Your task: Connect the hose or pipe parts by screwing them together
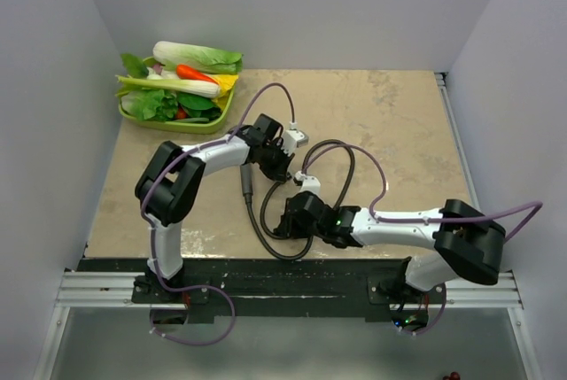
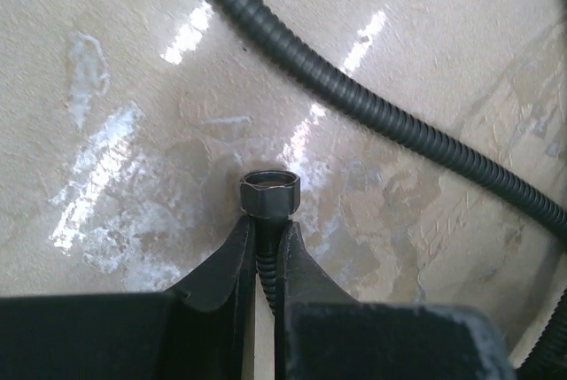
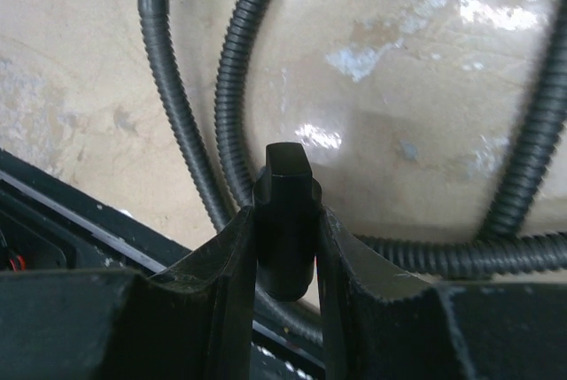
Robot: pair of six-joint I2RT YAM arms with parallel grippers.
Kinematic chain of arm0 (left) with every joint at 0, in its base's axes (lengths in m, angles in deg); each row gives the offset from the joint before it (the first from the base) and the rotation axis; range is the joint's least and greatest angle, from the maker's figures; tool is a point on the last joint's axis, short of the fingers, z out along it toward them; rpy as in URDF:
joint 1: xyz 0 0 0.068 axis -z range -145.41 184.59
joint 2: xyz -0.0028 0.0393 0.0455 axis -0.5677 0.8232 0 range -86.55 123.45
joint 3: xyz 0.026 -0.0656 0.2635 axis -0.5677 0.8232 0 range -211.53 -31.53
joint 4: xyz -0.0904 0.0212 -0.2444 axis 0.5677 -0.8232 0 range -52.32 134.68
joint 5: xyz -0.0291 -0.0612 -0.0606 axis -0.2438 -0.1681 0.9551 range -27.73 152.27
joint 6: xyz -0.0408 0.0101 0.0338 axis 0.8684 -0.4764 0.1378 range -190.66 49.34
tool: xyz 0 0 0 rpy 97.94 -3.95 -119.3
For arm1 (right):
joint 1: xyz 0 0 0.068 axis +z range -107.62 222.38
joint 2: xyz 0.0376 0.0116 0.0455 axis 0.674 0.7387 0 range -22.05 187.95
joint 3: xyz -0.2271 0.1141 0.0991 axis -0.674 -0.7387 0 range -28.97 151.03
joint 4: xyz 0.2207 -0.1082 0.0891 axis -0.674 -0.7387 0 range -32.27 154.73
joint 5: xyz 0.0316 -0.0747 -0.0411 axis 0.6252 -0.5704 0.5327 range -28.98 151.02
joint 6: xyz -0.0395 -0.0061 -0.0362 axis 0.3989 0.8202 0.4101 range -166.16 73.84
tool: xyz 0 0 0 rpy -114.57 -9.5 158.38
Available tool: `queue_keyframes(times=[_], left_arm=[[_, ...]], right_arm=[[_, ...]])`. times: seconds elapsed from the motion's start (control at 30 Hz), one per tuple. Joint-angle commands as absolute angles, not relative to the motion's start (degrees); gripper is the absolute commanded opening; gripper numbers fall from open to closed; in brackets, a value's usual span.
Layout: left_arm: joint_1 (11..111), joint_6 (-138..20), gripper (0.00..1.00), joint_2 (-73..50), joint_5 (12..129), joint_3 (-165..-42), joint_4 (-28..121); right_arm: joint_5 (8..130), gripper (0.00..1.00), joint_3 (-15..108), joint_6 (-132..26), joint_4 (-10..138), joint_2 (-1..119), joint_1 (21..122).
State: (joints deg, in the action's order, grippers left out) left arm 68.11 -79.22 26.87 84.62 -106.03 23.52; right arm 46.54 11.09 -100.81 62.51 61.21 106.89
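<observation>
1. Beige, stone-patterned table top fills a white-walled booth, with both arm bases on a dark rail at its near edge.
2. Nearest the rail, the right gripper is clamped on what I judge to be the shower head handle. It is a dark, stubby part with a collar, and a finger presses on each flank. Its squared end sticks out past the fingertips, and the round face is hidden.
3. Just beyond, the left gripper pinches the hose right behind its end nut. The jaws are almost together, and the nut's open mouth points away from the wrist, above the table.
4. The rest of the hose lies in loose loops on the table, curling around and between the two grippers.
5. Farthest off, in the far left corner, a green tray holds vegetables, well apart from the work.
6. Step in hand, as I read it: each part is gripped, but they are not yet mated. From above the grippers are near each other, with the nut and handle end apart.
7. The next move calls for lining the nut's mouth up squarely with the handle's end, bringing them into contact, then turning one against the other. A tilted start could cross the thread, and the trailing loops may twist or drag.
</observation>
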Motion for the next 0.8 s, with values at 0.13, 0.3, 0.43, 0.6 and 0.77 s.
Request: queue_keyframes(times=[0.13, 0.3, 0.43, 0.6, 0.77], left_arm=[[67.11, -92.26, 0.00, 12.43, 91.61, -101.32, 21.31], [64.30, -108.22, 0.00, -6.46, 98.64, -97.28, 14.47], [64.56, -120.39, 0.00, -16.84, 106.28, -97.97, 5.59], [66.67, -125.49, 0.00, -21.42, 108.41, -99.65, -2.68], [67.55, -123.13, 0.00, -25.73, 103.93, -95.61, -0.32]], right_arm=[[38.79, 0.00, 11.54, -98.72, 51.30, 39.61, 106.89], [35.09, 0.00, 20.15, -90.82, 39.78, 28.59, 105.14], [38.86, 0.00, 26.13, -84.23, 36.52, 25.68, 104.96], [46.42, 0.00, 30.17, -76.66, 36.44, 25.76, 105.04], [48.01, 0.00, 31.85, -73.67, 36.60, 25.94, 105.13]])
